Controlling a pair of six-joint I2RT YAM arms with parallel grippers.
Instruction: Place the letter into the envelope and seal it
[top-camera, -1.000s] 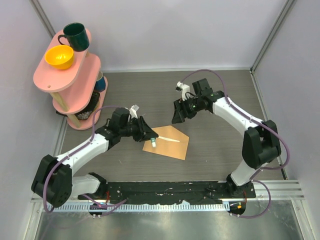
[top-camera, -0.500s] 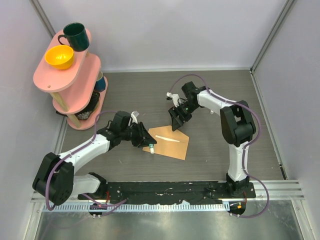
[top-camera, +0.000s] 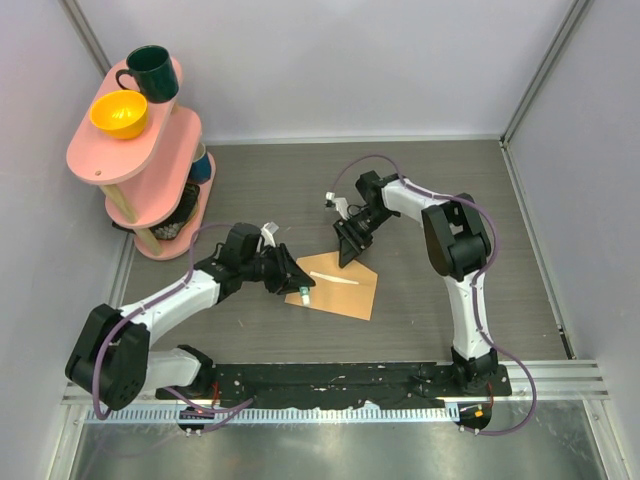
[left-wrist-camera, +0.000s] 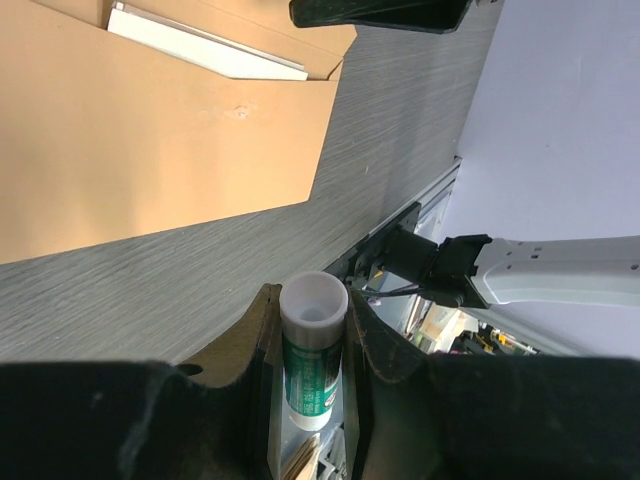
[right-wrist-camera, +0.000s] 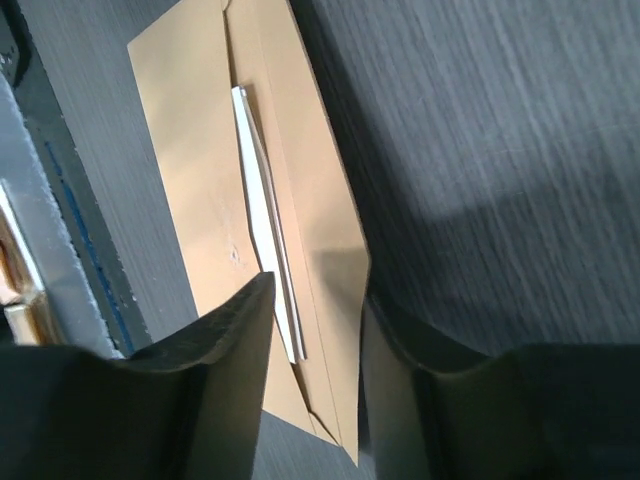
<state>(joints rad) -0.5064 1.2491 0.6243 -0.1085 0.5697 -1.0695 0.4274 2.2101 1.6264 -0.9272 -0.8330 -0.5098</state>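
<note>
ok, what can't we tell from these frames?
- Letter: only a thin white edge shows, every view; the envelope covers the rest.
- Glue stick label: left wrist, left gripper's fingers hide its sides.
- Right gripper touching the flap or not: no view settles height.
- Lower shelf items: top view, upper tiers cover them.

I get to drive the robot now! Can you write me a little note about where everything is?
Left gripper: shut on the glue stick, at the envelope's left edge.
Right gripper: open, over the tip of the flap.
Letter: inside the envelope, only a white strip showing at the mouth.
Done: letter in.
Left: flap is open; glue it, fold it over, press it shut.
</note>
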